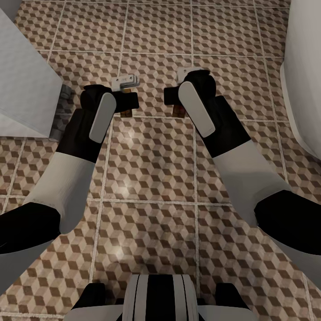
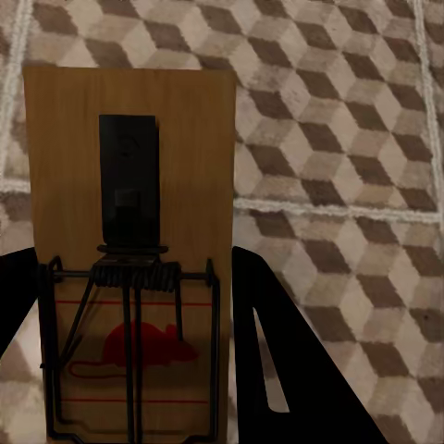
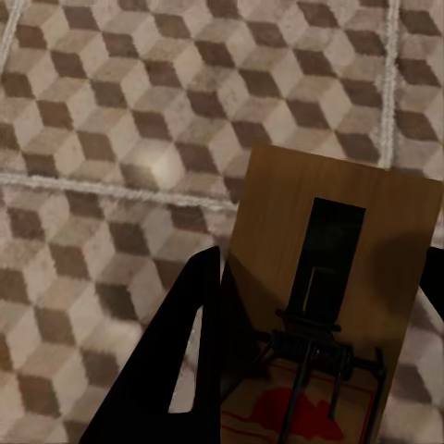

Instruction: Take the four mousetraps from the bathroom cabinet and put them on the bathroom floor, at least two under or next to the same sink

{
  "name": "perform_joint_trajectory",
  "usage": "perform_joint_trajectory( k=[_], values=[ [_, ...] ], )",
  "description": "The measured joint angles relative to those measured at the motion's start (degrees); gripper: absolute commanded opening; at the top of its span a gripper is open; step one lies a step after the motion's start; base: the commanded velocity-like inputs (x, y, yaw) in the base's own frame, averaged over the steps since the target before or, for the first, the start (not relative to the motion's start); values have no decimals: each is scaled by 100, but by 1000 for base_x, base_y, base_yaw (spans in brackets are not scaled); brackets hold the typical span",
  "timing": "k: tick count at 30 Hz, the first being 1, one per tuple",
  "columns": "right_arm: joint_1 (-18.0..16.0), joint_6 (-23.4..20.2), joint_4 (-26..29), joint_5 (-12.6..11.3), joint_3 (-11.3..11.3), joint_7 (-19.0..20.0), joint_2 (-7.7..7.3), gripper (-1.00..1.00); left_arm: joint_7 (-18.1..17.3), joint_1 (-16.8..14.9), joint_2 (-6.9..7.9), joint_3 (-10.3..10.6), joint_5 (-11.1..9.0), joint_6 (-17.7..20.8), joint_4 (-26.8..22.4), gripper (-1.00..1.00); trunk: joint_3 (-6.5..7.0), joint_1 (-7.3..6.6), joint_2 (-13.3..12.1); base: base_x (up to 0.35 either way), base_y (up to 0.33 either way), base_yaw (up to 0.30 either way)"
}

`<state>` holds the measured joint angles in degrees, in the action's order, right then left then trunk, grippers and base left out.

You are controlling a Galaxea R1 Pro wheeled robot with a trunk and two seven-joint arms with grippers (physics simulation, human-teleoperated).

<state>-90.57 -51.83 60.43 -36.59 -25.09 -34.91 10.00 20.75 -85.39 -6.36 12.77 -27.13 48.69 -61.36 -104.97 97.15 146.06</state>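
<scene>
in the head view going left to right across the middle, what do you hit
white block → left gripper with its mousetrap → bare floor → right gripper with its mousetrap → white fixture at the right edge

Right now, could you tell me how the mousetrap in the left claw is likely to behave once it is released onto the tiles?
The mousetrap looks like a stiff, flat wooden board, so it should lie flat rather than roll. It seems light and may slide on the smooth bathroom floor. Its wire spring looks delicate.
</scene>
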Motion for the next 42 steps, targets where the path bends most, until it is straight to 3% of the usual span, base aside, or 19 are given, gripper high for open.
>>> perform_joint_trajectory(
  k=[15,42],
  values=[
    [0,492,-473,-26,-5,-7,0,-100,162,-1,-8,26,3,0,23,-100,0,-3,0,229,0,0],
    [0,518,-579,-34,-9,-4,0,-100,360,2,-16,49,6,-26,76,-100,0,-4,0,337,0,0]
  ],
)
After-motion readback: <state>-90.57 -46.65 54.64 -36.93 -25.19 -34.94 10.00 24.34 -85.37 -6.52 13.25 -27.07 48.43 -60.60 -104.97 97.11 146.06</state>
